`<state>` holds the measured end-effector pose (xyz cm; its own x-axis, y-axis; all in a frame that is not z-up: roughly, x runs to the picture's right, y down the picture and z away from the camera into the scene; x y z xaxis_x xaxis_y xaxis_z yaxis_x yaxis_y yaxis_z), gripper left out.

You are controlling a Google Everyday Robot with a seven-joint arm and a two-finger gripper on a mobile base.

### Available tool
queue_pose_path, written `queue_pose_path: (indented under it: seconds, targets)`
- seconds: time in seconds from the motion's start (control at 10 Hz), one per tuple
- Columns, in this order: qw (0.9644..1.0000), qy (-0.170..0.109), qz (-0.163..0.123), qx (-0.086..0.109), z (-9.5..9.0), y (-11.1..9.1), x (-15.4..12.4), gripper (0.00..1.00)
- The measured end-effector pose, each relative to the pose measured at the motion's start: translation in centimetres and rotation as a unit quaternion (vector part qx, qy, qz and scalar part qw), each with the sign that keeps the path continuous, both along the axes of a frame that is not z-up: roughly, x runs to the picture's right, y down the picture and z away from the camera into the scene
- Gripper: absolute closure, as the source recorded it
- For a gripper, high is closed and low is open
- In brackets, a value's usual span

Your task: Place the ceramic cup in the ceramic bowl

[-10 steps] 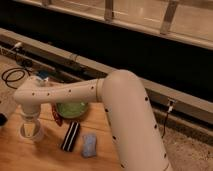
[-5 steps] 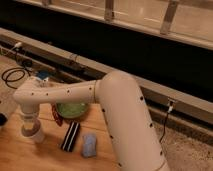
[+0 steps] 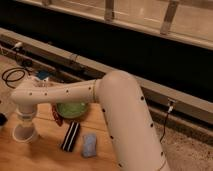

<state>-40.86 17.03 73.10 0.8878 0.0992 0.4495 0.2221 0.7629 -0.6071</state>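
The white ceramic cup [image 3: 24,134] stands upright on the wooden table [image 3: 45,157] at the left. My gripper [image 3: 25,122] hangs down at a slant at the end of the white arm [image 3: 65,94] and reaches into the cup's mouth, shut on its rim. The green ceramic bowl [image 3: 71,109] rests on the table to the right of the cup, partly hidden behind the arm, and nothing shows inside it.
A black striped block [image 3: 70,136] and a blue sponge [image 3: 90,145] lie in front of the bowl. A red item [image 3: 56,116] sits beside the bowl. Black cables [image 3: 12,75] coil at the back left. A dark object [image 3: 1,121] shows at the left edge.
The gripper has closed on the cup. The bowl and the other items have stayed where they were.
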Motion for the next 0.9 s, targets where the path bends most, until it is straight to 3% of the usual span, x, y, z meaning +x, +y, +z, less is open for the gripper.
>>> queue_pose_path:
  seconds: [0.5, 0.9]
  targets:
    - [0.9993, 0.011, 0.001, 0.036, -4.3, -3.3, 1.6, 1.00]
    - [0.9963, 0.046, 0.049, 0.053, -5.4, -5.7, 9.8, 1.00]
